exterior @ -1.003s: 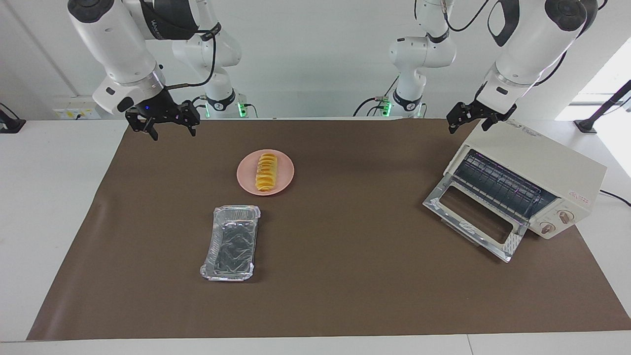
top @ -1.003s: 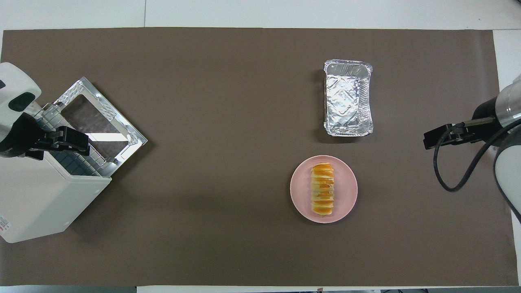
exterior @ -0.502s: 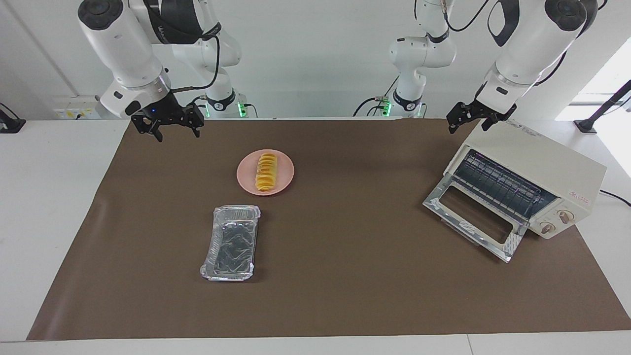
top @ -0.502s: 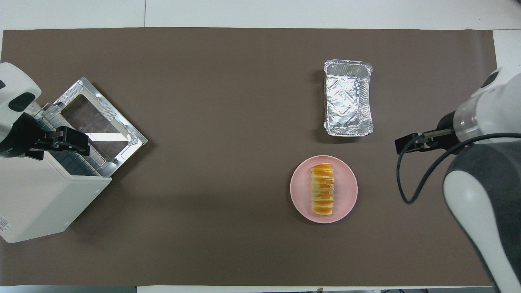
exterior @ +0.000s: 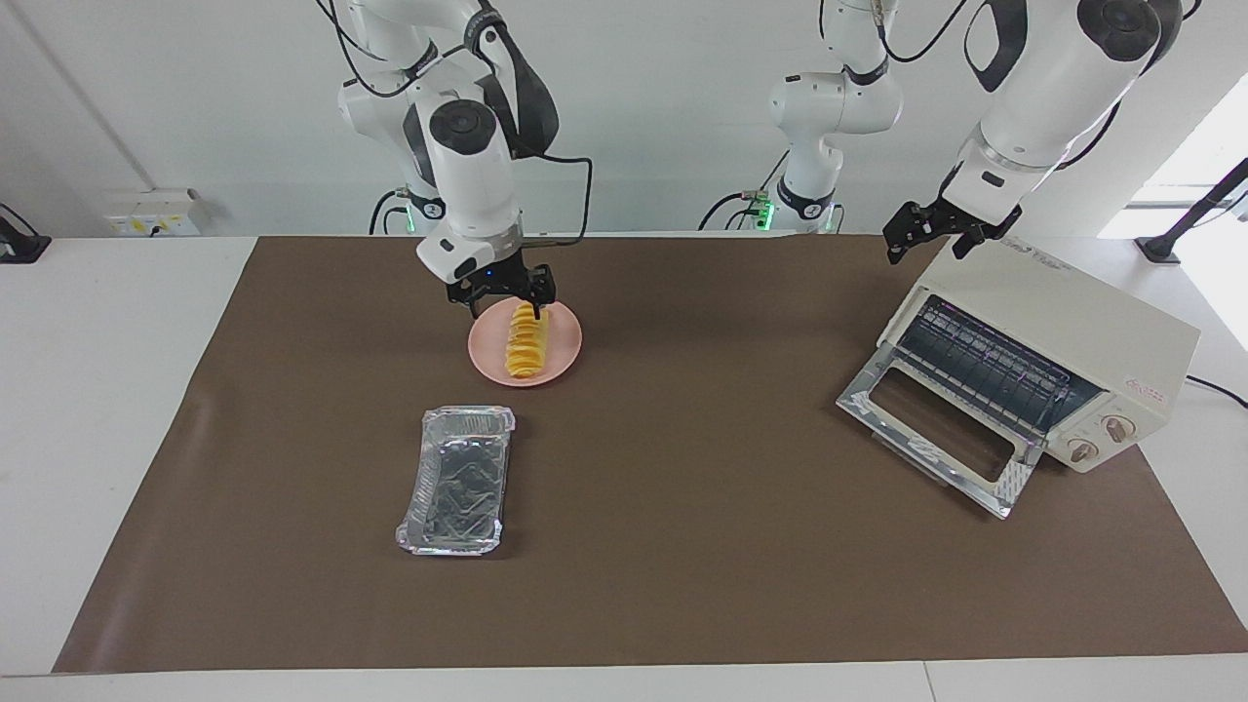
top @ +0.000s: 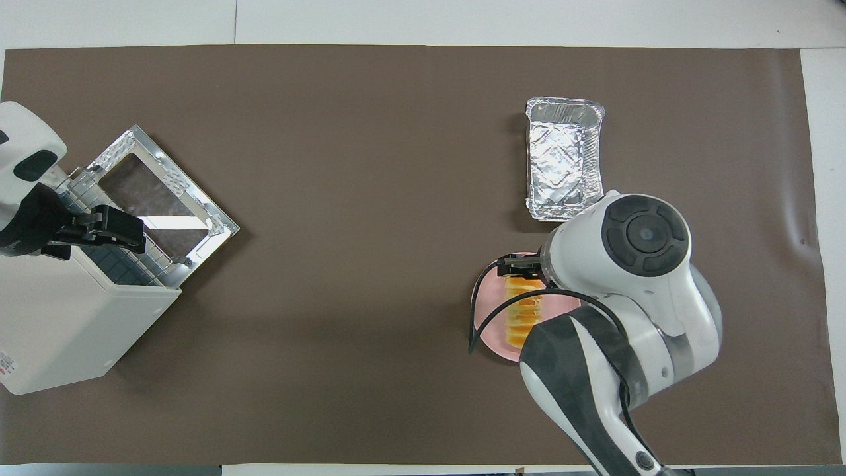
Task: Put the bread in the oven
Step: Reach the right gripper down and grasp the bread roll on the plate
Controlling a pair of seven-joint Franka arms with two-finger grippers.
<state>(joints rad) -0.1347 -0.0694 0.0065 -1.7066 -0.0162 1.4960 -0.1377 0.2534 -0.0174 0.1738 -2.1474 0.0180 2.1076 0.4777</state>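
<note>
The bread, a ridged golden loaf, lies on a round pink plate. My right gripper is open and is still well above the bread, coming down towards the end of the bread nearer to the foil tray. It does not touch the bread yet. In the overhead view the right arm covers part of the bread and plate, and only the gripper's black tip shows. The cream oven stands at the left arm's end, its glass door folded down open. My left gripper is open, waiting over the oven's top edge.
An empty silver foil tray lies on the brown mat, farther from the robots than the plate; it also shows in the overhead view. The oven and its open door take up the mat's corner at the left arm's end.
My right arm has swung in from the right arm's end of the mat and come down over the plate and bread. The left arm, bread, tray and oven have not moved.
</note>
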